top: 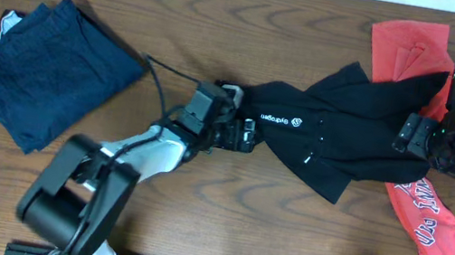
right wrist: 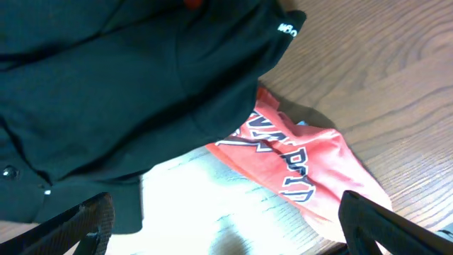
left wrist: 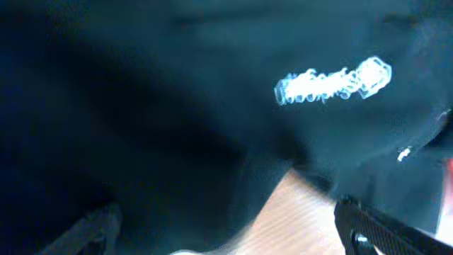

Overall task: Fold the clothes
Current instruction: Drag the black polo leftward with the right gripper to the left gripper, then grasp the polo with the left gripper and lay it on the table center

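Your left gripper [top: 243, 135] and right gripper [top: 411, 136] flanked the bunched black T-shirt [top: 337, 131] at mid-table. Both pincers were spread, apparently ready to seize opposite ends and stretch it flat. It overlapped the red shirt [top: 419, 217]; the navy garment [top: 48, 72] lay folded far left.

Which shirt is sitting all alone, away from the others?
The navy garment, far left. The black T-shirt lies over the red garment on the right.
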